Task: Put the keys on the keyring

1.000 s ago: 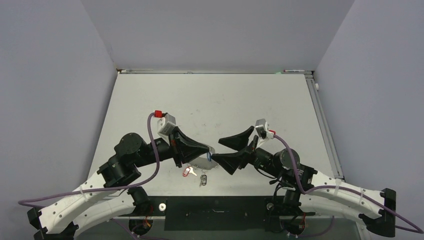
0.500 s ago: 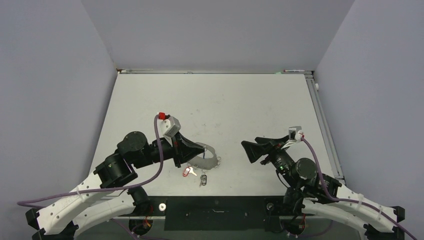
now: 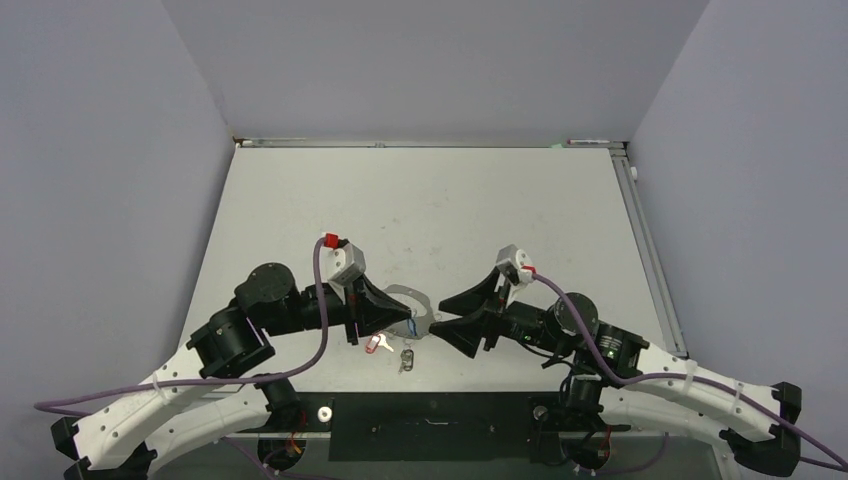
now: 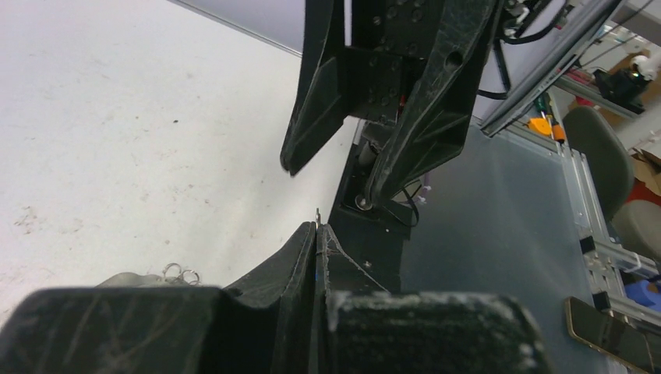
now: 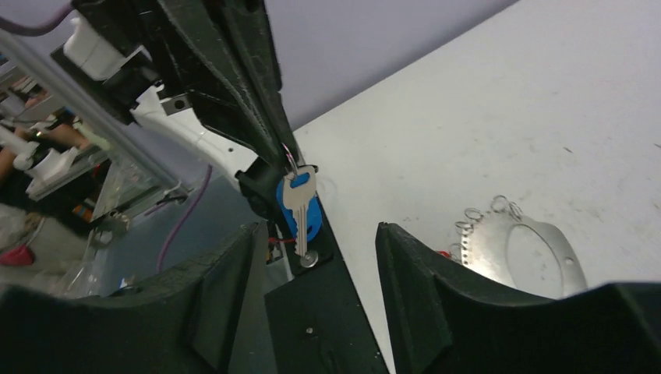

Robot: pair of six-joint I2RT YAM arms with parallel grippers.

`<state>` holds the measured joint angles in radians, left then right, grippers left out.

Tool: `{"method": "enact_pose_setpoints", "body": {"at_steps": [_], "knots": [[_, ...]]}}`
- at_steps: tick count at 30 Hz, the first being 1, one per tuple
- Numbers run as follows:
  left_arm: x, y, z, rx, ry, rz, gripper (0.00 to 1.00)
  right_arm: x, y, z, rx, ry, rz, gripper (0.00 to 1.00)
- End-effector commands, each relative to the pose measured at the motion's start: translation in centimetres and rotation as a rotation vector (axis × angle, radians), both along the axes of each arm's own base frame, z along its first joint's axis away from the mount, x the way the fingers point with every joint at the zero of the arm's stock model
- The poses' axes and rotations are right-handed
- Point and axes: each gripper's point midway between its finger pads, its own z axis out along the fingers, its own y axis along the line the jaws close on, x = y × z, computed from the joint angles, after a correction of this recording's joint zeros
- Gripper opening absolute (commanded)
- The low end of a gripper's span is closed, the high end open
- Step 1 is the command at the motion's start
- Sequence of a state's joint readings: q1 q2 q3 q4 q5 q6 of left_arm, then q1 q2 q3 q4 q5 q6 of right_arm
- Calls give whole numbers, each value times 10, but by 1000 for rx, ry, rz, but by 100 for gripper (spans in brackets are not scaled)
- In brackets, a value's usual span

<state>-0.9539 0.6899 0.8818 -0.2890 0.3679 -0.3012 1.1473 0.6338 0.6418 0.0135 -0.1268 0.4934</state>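
My left gripper [image 3: 410, 318] is shut, pinching a small wire ring from which the blue-tagged key [image 5: 299, 204] hangs free. It shows in its own view [image 4: 318, 227] with a blue sliver between the jaws. My right gripper [image 3: 440, 311] is open and empty, and faces the left one closely. In the right wrist view [image 5: 317, 230] the key hangs just beyond its fingertips. The grey keyring plate [image 3: 408, 298] lies on the table beside the left gripper, with split rings along its edge [image 5: 510, 249]. The red-tagged key [image 3: 378, 343] and the dark-headed key [image 3: 406, 360] lie on the table below it.
The white table [image 3: 450, 210] runs back to grey walls. A black strip [image 3: 430, 415] lines the near edge between the arm bases. A metal rail [image 3: 650, 250] runs along the table's right side.
The right gripper pulled away to the right, then came back, open, up to the left gripper. The left gripper shifted slightly and stayed shut on the blue key's ring.
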Motion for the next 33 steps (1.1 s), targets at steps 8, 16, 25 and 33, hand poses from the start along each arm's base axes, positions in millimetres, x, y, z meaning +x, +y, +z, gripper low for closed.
{"method": "enact_pose_setpoints", "body": {"at_steps": [8, 16, 25, 33], "knots": [[-25, -4, 15, -76, -35, -142, 0, -49, 42, 54, 155, -143, 363, 39], [-28, -4, 14, -79, -33, -162, 0, -53, 34, 62, 185, -174, 363, 35], [-34, -3, 17, -97, -34, -191, 0, -48, 34, 59, 177, -181, 336, 31], [-37, -4, 17, -101, -29, -210, 0, -43, 37, 57, 171, -184, 316, 26]]}}
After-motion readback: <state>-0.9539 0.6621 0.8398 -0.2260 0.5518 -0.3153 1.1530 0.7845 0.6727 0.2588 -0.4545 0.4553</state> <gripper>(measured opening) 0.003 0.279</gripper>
